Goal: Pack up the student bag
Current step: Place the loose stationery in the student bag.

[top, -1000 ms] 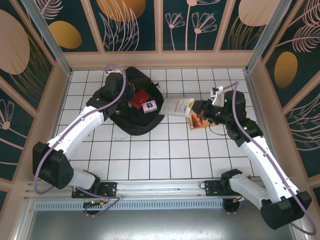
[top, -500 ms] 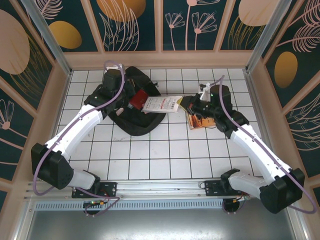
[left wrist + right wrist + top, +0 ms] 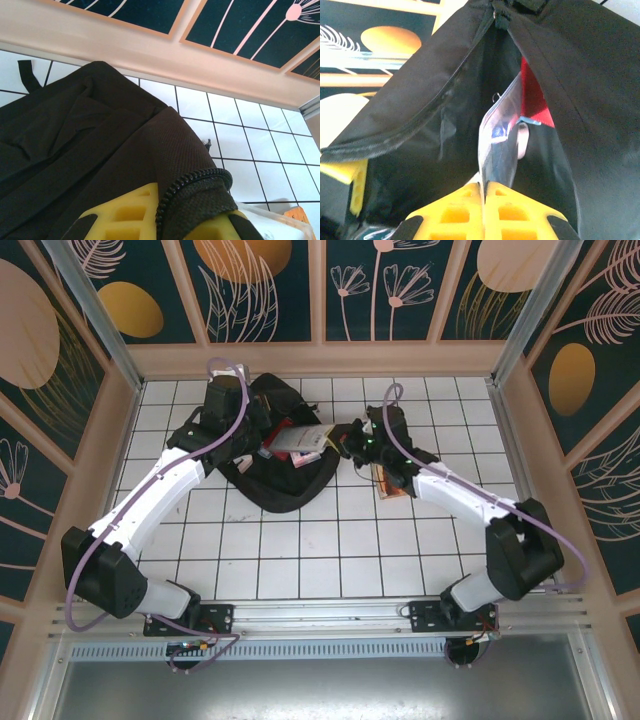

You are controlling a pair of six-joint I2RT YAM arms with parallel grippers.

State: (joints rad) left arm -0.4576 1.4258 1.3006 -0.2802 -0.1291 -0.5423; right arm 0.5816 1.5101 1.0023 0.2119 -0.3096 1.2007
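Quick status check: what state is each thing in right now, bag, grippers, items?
student bag: unzipped, mouth held open.
left gripper: shut on the bag's zipper edge.
right gripper: shut on clear packet.
clear packet: held, far end in the bag's mouth.
red item: inside the bag.
orange booklet: lying flat, outside the bag.

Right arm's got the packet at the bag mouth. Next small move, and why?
Probably ease the right gripper a little deeper into the bag before letting go. Its jaws are shut on the packet, whose far end is just inside the opening beside a red item, while the left gripper pinches the zipper edge, holding the mouth open.
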